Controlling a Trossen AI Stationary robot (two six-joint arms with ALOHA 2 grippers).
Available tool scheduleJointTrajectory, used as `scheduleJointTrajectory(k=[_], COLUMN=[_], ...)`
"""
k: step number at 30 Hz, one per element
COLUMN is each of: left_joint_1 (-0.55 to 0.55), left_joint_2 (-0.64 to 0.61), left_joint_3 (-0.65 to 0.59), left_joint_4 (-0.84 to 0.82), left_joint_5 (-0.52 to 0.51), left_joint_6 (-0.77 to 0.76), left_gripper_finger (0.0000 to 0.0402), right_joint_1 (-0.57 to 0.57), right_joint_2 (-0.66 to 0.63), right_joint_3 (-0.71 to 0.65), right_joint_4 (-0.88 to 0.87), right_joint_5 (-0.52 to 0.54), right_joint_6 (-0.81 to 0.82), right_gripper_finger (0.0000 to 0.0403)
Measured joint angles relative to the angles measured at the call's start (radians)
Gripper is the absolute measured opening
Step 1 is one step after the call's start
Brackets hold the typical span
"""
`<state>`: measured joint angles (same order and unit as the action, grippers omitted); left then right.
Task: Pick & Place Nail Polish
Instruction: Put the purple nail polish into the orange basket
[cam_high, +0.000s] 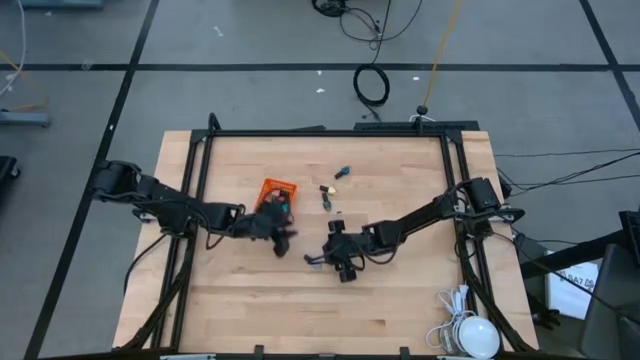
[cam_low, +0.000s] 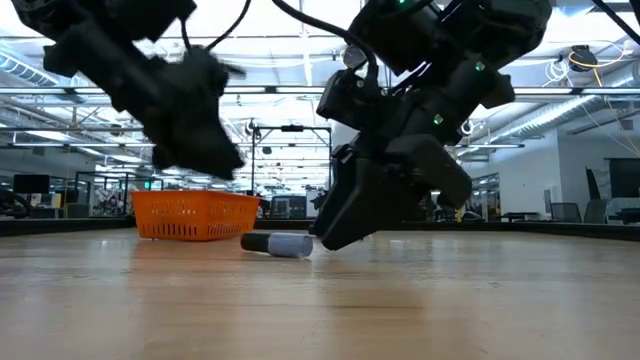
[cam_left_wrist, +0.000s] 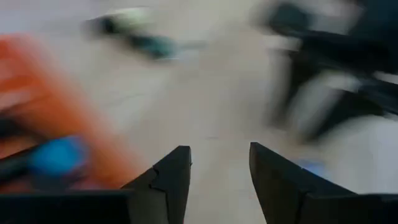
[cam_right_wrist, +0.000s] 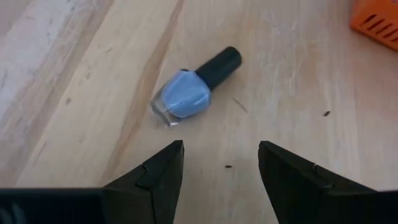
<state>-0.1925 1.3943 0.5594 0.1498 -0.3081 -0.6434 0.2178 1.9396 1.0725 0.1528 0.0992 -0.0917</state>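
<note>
A light blue nail polish bottle (cam_right_wrist: 185, 94) with a black cap lies on its side on the wooden table, also seen in the low view (cam_low: 280, 244). My right gripper (cam_right_wrist: 221, 163) stands open just short of it, pointing slantwise down, nothing between its fingers. My left gripper (cam_left_wrist: 219, 168) hangs open and empty above the table beside the orange mesh basket (cam_high: 277, 191). A blue bottle (cam_left_wrist: 56, 155) lies inside that basket. A few more bottles (cam_high: 327, 190) lie on the table to the right of the basket.
The two grippers (cam_high: 285, 238) (cam_high: 318, 260) are close together at the table's middle. A black frame (cam_high: 330, 133) runs round the table. A white cable and a round white object (cam_high: 470, 335) lie at the near right corner. The near half of the table is bare wood.
</note>
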Motion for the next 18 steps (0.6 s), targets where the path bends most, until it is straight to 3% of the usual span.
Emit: scheduleJointTrajectory(k=[4,8,18], left_joint_1=[-0.082,-0.149,-0.203], left_joint_2=[0.048,0.108,0.304], left_joint_3=[0.012,0.079,0.19], left_joint_4=[0.213,0.239,0.17], left_joint_5=[0.046,0.046,0.065], left_joint_6=[0.234,0.417,0.548], left_gripper_finger=[0.0142,0.0127,0.012], right_joint_1=[-0.015,-0.031,-0.054], right_joint_2=[0.0,0.0,-0.109], right_joint_3=[0.0,0.0,0.0], right_joint_4=[-0.002,-0.033,-0.195], right_joint_5=[0.001,0.002,0.004], right_joint_6=[0.001,0.022,0.053], right_gripper_finger=[0.0196,0.0196,0.0196])
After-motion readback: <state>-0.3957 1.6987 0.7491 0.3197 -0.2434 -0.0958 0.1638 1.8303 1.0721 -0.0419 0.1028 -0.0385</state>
